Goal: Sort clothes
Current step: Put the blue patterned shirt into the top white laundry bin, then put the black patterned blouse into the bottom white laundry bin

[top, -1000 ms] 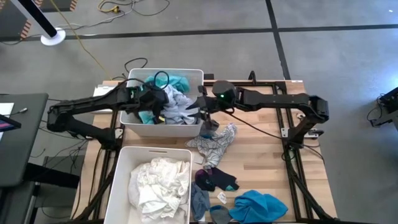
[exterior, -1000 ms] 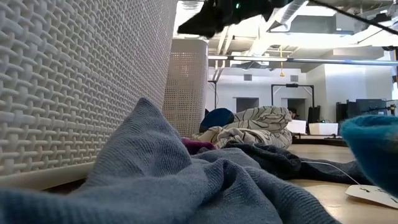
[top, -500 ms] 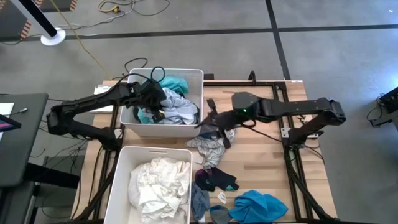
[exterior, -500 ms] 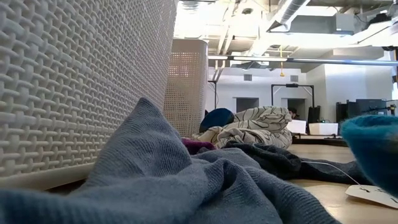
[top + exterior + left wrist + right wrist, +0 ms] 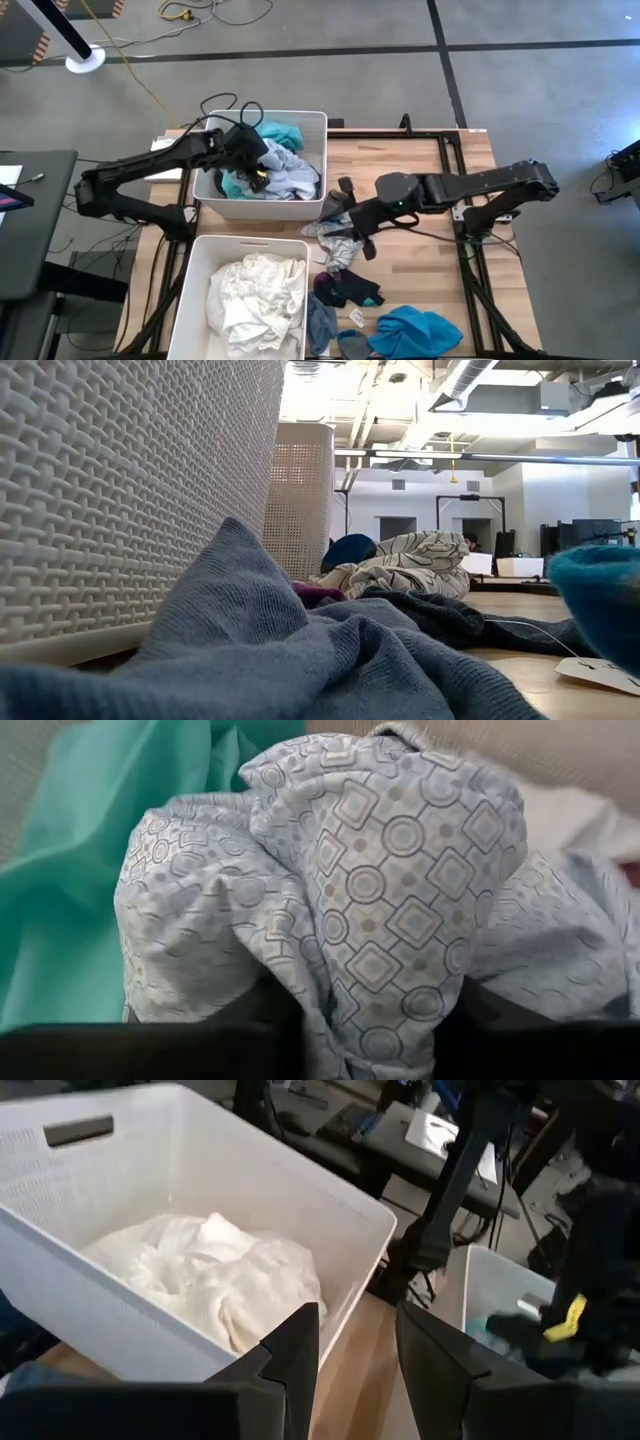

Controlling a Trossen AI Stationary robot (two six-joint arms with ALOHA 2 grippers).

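I judge the sort partly done: whites fill the near bin, coloured pieces the far bin, where my left gripper is releasing a patterned garment. My right gripper, fingers parted and empty, hovers over the patterned cloth mid-table; socks and a blue garment wait along the near edge.

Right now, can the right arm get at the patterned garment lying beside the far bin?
Probably yes. The right gripper hovers open well above the patterned garment on the table, with nothing between them; the far bin stands alongside.
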